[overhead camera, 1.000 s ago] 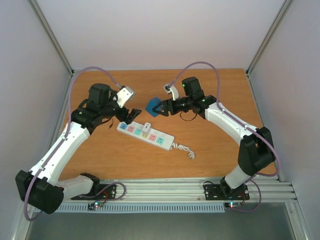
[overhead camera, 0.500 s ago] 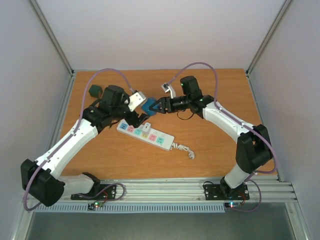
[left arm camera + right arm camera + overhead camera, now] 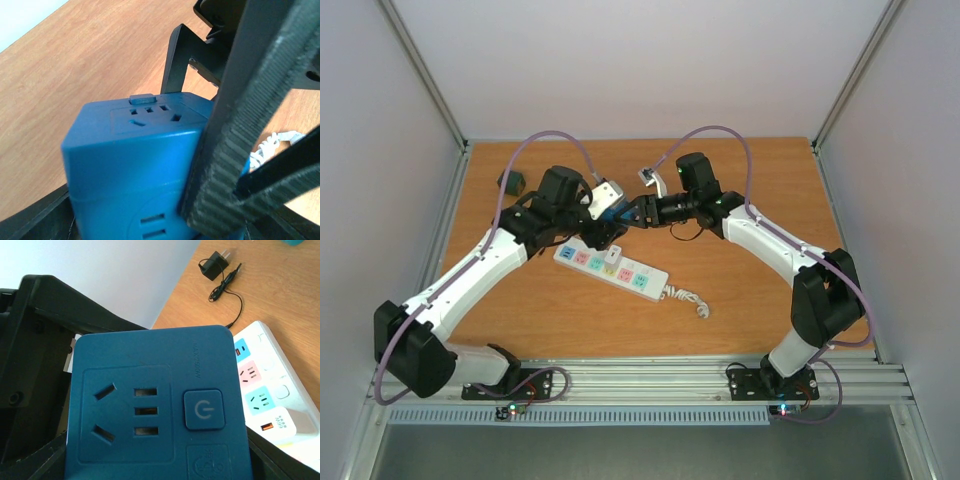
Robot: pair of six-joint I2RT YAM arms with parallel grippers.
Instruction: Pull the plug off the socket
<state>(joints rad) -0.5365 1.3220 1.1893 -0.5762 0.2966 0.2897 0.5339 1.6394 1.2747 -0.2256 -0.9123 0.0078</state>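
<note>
The socket, a long white power strip (image 3: 610,268) with pastel outlets, lies on the table with a white plug (image 3: 612,254) standing in it. Both also show in the right wrist view, the strip (image 3: 260,390) and the plug (image 3: 300,421). My right gripper (image 3: 630,212) is shut on a blue cube socket (image 3: 155,405) and holds it in the air above the strip's far side. My left gripper (image 3: 606,222) has reached that cube (image 3: 135,160). One of its fingers (image 3: 235,125) lies against the cube's side, and the jaws look spread.
A small dark green cube (image 3: 512,182) sits at the far left. A black adapter with a thin cable (image 3: 216,266) lies left of the strip. The strip's curly white cord (image 3: 688,298) trails to the right.
My left arm has swung right and forward until its gripper meets the blue cube. My right gripper has carried the cube slightly left. The green cube has come into view.
</note>
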